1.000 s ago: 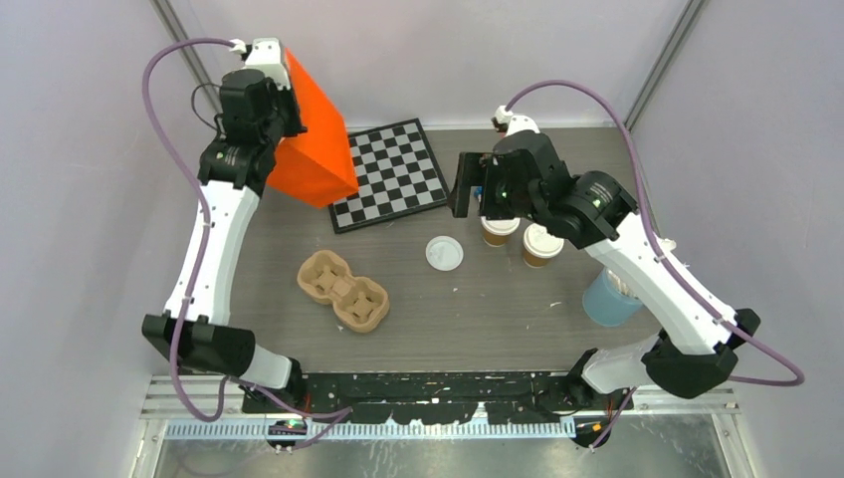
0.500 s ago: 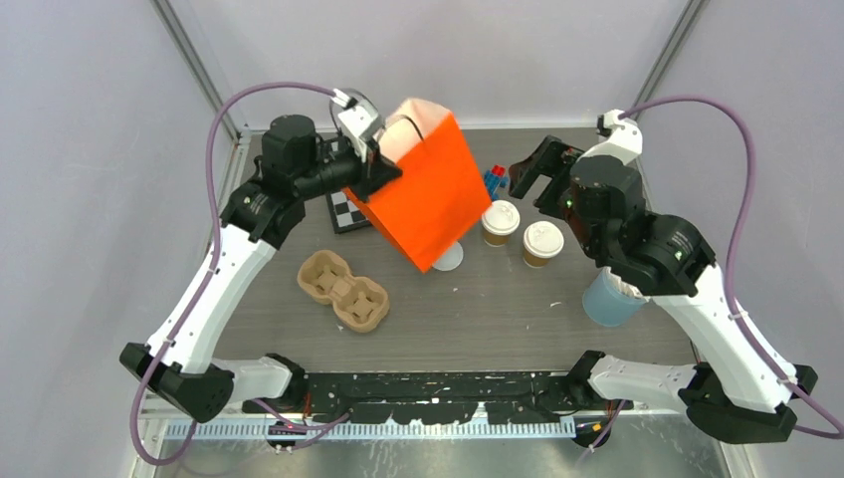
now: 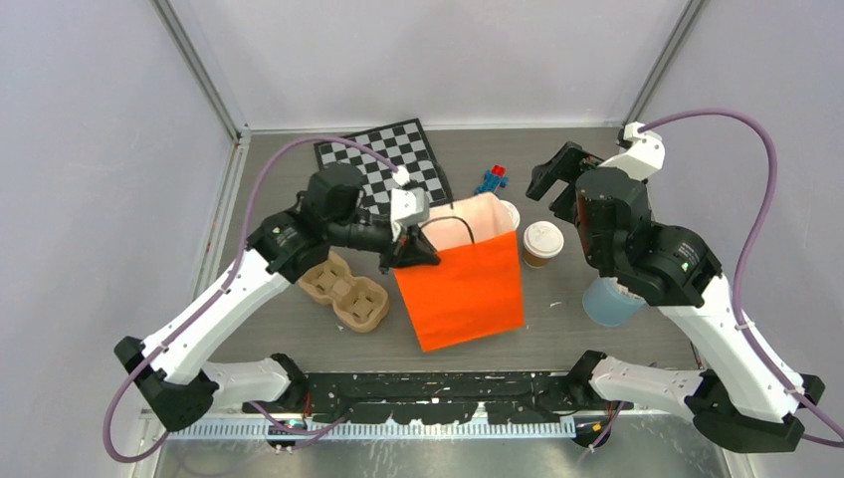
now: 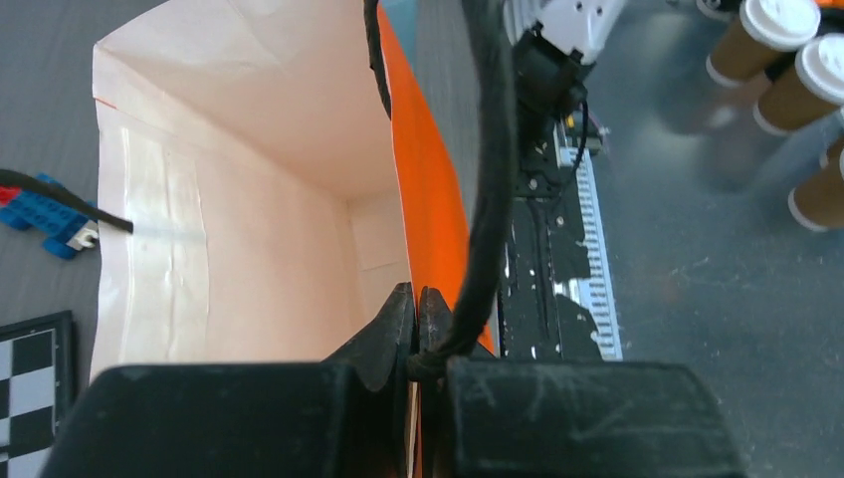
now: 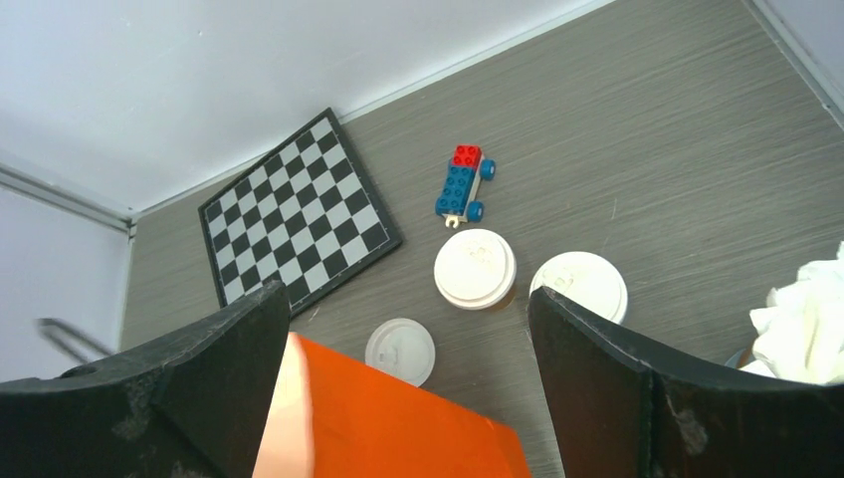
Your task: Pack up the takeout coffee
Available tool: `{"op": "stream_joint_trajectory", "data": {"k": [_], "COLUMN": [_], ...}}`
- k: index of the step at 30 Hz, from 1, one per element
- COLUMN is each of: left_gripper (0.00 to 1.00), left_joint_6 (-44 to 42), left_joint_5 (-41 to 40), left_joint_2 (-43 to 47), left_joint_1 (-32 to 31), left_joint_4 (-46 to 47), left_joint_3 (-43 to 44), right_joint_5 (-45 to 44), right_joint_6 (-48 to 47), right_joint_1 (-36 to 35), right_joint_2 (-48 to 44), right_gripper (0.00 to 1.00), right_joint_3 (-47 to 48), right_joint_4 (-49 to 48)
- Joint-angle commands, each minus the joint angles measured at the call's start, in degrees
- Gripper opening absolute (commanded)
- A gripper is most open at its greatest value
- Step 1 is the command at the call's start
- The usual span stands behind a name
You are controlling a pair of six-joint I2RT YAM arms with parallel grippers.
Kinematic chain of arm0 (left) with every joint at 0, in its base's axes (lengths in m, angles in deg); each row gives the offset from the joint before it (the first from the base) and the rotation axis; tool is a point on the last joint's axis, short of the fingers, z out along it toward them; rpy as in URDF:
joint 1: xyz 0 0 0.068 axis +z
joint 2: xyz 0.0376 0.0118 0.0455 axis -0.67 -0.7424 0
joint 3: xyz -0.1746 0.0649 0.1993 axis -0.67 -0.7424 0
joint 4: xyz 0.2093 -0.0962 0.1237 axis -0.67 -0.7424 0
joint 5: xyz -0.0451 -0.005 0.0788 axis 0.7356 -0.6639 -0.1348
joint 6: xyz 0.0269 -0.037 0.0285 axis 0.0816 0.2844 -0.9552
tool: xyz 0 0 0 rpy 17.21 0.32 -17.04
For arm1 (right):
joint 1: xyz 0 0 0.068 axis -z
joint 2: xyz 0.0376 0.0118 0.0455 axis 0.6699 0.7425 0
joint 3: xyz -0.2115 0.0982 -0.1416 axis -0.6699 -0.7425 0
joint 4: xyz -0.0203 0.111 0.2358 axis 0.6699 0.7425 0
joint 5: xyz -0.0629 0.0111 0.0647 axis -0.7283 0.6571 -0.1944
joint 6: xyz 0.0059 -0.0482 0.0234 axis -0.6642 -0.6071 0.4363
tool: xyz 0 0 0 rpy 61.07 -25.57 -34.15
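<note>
Two takeout coffee cups, brown with white lids, stand at the back right: one [image 3: 542, 242] shows in full, the other [image 3: 509, 213] is half hidden behind the bag. The right wrist view has both from above [image 5: 475, 268] [image 5: 578, 286]. My left gripper [image 3: 413, 249] is shut on the left rim of an open orange paper bag [image 3: 463, 287] in the middle of the table. The left wrist view looks into the bag's pale empty inside [image 4: 249, 229], with my left gripper [image 4: 416, 309] clamped on the rim. My right gripper [image 3: 559, 177] is open and empty, high above the cups.
A tan pulp cup tray [image 3: 343, 290] lies left of the bag. A loose white lid [image 5: 399, 351] lies behind the bag. A chessboard [image 3: 383, 167] and a blue-and-red toy car [image 3: 491, 180] are at the back. A pale blue tumbler [image 3: 609, 301] stands at the right.
My left arm has swung the orange bag from the back left down to the middle of the table, mouth up. My right gripper has drawn back up and away from the cups.
</note>
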Motion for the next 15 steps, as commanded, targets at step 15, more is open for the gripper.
{"op": "stream_joint_trajectory", "data": {"k": [15], "left_gripper": [0.08], "left_joint_6": [-17.4], "left_joint_5": [-5.4], "left_joint_2": [-3.0], "left_joint_1": [-8.1], "left_joint_4": [1.4], "left_joint_3": [-5.6], "right_joint_5": [-4.2], "right_joint_6": [-3.4], "right_joint_1": [0.3], "right_joint_2": [0.4], "right_gripper": [0.93], "right_joint_3": [3.8], "right_joint_4": [-1.1]}}
